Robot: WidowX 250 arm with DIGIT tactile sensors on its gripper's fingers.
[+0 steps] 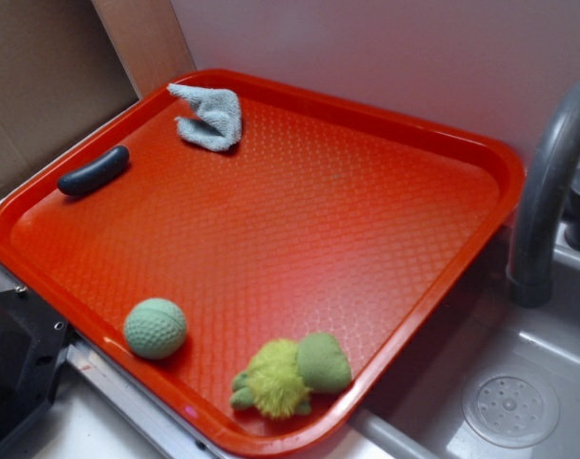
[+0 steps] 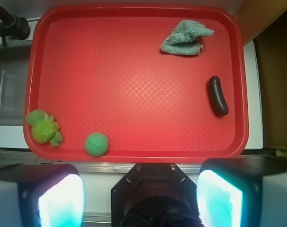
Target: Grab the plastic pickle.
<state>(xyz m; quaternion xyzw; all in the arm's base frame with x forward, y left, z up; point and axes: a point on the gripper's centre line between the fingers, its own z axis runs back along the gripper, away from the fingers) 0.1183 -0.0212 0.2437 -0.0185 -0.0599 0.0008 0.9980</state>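
Note:
The plastic pickle [image 1: 94, 170] [image 2: 217, 95] is a small dark, sausage-shaped piece lying on the red tray [image 1: 385, 239] [image 2: 134, 56], close to its left rim in the exterior view and near the right rim in the wrist view. My gripper [image 2: 140, 198] is high above the tray's near edge, far from the pickle. It is open wide, with nothing between its glowing pale fingers [image 2: 60, 201]. The gripper does not show in the exterior view.
A pale green dimpled ball [image 1: 156, 328] [image 2: 96, 144] and a fuzzy yellow-green plush toy [image 1: 290, 375] [image 2: 43, 127] lie near the tray's front edge. A crumpled grey-green cloth [image 1: 209, 116] [image 2: 185, 40] sits at the back. A sink with a faucet [image 1: 547, 191] borders the tray.

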